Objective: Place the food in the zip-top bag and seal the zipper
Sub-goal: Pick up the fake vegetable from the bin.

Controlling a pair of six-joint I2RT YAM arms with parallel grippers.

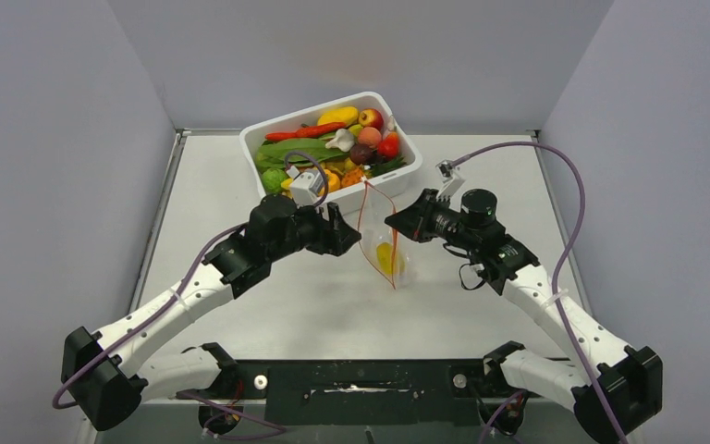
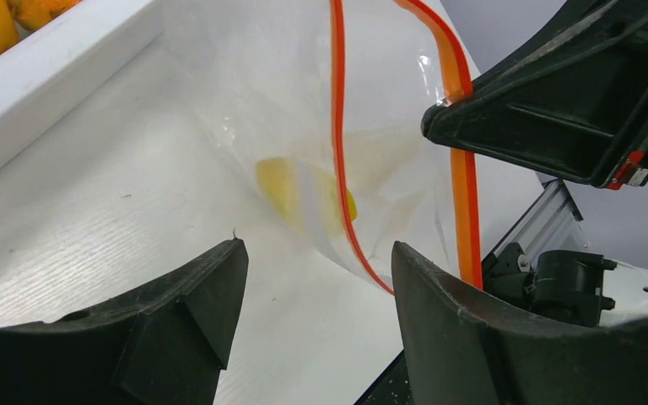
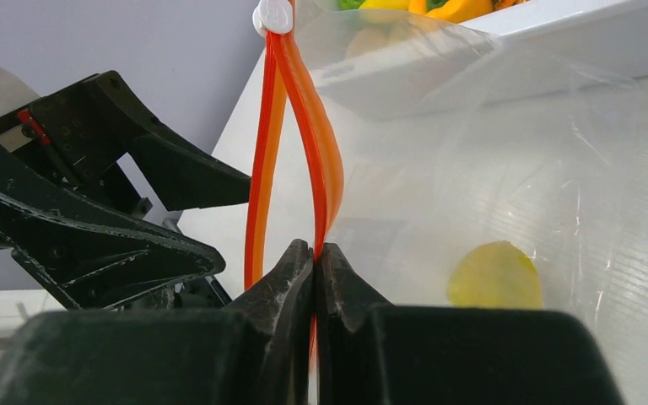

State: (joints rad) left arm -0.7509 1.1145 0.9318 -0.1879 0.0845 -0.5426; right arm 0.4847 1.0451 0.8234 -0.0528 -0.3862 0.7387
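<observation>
The clear zip-top bag (image 1: 379,242) stands open between my two grippers, just in front of the tub. Its red-orange zipper (image 1: 394,273) splits into two strips. One yellow food piece (image 1: 385,258) lies inside the bag; it also shows in the left wrist view (image 2: 302,196) and the right wrist view (image 3: 496,277). My right gripper (image 3: 314,250) is shut on one zipper strip (image 3: 314,160), below the white slider (image 3: 274,15). My left gripper (image 2: 316,251) is open and empty, just short of the bag (image 2: 287,101). The remaining food (image 1: 333,148) fills the tub.
The white tub (image 1: 399,128) stands at the back centre, its near wall close behind the bag and the left gripper. Its rim shows in the left wrist view (image 2: 42,80). Grey walls enclose the table on three sides.
</observation>
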